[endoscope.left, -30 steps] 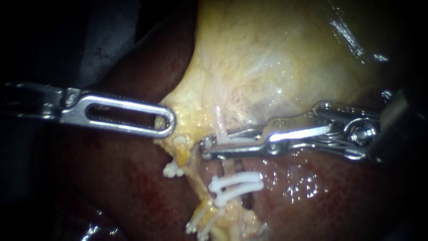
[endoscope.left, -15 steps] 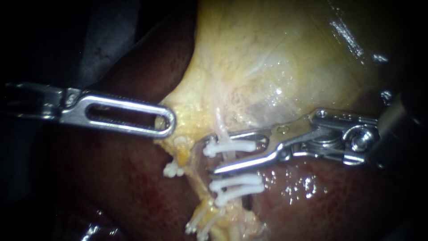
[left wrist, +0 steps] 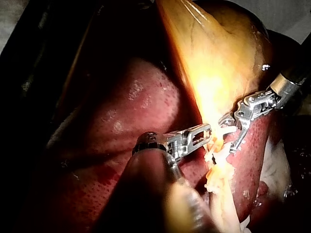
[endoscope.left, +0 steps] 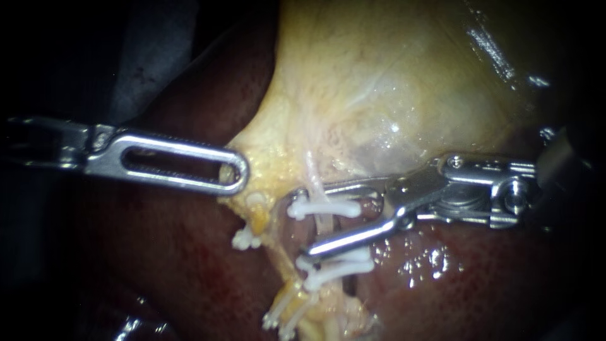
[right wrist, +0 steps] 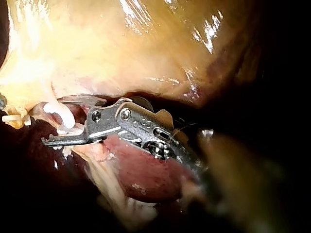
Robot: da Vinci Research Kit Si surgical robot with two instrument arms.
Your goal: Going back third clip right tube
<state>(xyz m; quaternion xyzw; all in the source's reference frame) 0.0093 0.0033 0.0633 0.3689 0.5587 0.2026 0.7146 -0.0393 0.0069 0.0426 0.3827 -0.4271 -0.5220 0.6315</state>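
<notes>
Around the upper clip (endoscope.left: 325,207), right end effector (endoscope.left: 300,224) gaping, left end effector (endoscope.left: 240,173) clamping gallbladder (endoscope.left: 379,95), lower jaw hidden

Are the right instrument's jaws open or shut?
Open. The right instrument holds its jaws well apart; the white clip lies between them, the lower jaw clear of it.

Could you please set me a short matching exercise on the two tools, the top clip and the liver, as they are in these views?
Things:
1. left tool
2. right tool
3. top white clip
4. liver

States:
A. dark red and glistening
B. jaws open, holding nothing
C. jaws shut on the yellow edge of the gallbladder
D. lies between the open jaws

Pairs: 1-C; 2-B; 3-D; 4-A
</notes>
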